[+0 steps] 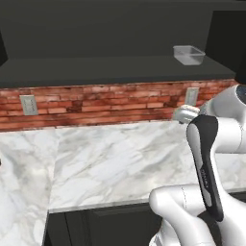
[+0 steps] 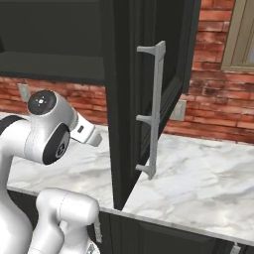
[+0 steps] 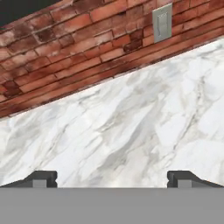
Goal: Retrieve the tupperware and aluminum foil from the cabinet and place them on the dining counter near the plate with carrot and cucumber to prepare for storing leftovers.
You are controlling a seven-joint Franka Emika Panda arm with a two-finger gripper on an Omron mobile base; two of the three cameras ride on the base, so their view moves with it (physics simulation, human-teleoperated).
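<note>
Reaching toward the cabinet appears to be the step in hand: the tupperware sits on its shelf at the right, untouched. The tool is spread wide and empty above the marble counter; lifting it to shelf height would be needed next.

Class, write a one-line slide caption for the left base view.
Tupperware sits on the open cabinet shelf above the marble counter.
</note>
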